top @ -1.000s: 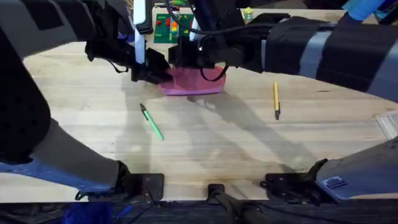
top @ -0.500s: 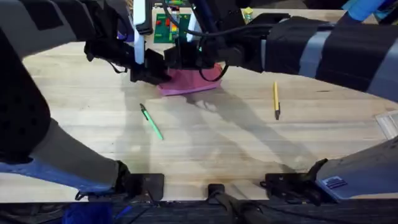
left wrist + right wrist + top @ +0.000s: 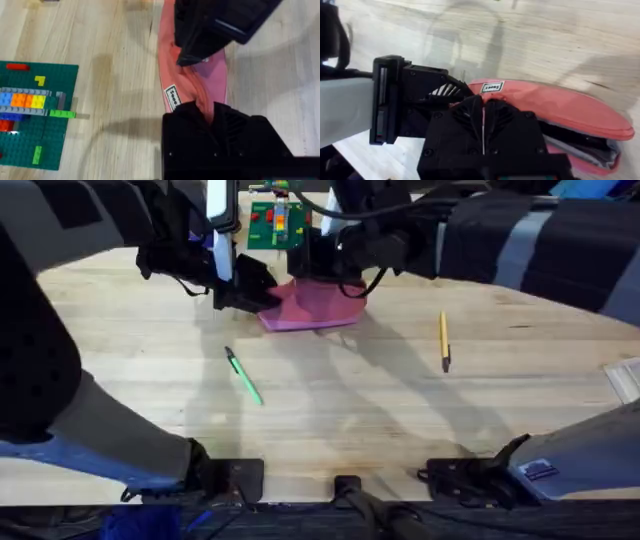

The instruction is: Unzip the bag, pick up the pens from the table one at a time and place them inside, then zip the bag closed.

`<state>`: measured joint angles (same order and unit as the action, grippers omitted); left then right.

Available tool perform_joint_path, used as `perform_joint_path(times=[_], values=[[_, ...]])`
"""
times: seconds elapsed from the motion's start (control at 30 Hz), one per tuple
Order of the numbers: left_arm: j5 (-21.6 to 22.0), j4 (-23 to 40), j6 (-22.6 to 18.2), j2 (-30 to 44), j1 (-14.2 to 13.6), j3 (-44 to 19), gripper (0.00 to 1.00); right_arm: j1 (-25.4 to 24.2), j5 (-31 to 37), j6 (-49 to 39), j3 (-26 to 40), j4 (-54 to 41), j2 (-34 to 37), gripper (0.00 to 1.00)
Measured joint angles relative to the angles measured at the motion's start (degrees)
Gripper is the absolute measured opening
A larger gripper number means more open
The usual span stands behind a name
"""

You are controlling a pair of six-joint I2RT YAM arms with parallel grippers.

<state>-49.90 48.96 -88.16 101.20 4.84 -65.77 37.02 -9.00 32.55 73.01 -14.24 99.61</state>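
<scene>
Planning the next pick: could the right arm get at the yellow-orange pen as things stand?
Probably not yet: the right gripper is shut on the pink bag. The yellow-orange pen lies unobstructed on its side.

Pink fabric bag [image 3: 318, 305] is held up over the table [image 3: 330, 410] at its far middle, long axis roughly across, just in front of the green block plate [image 3: 276, 225]. A small white label [image 3: 171, 98] sits near one end. In the right wrist view one end gapes, showing a grey lining [image 3: 580, 147]; fabric is bunched. Green pen [image 3: 243, 376] lies flat on the table, nearer than the bag and to its left, well apart, angled diagonally. Yellow-orange pen [image 3: 444, 340], dark tip toward the near side, lies flat to the bag's right, well apart, pointing almost straight near-far.
</scene>
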Motion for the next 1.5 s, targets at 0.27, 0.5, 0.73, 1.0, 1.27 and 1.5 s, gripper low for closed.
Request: perform_joint_path(times=[0.27, 0.5, 0.73, 1.0, 1.27, 1.5], values=[[-1.38, -0.93, 0.0, 0.01, -0.15, 0.05, 0.042, 1.01, -0.68, -0.01, 0.02, 0.23, 0.18, 0.031], [-0.9, -0.97, -0.04, 0.01, 0.13, 0.36, 0.042, 3.94, -2.28, -0.16, 0.02, 5.42, 2.72, 0.03], [-0.87, -0.75, -0.12, 0.01, 0.14, 0.38, 0.042, 6.12, -4.49, 0.01, 0.02, 6.47, 2.8, 0.031], [-1.29, -0.53, -0.28, 0.01, 0.35, 0.53, 0.042, 6.09, -5.72, -2.32, 0.02, 5.32, 1.99, 0.031], [-2.91, -1.27, -0.42, 0.01, -0.03, 0.53, 0.042, 8.32, -2.49, -8.59, 0.22, -2.53, -4.17, 0.539], [-3.14, -1.42, -0.42, 0.01, -0.31, 0.53, 0.042, 4.89, 7.69, -15.48, 0.22, -9.07, -9.74, 0.995]])
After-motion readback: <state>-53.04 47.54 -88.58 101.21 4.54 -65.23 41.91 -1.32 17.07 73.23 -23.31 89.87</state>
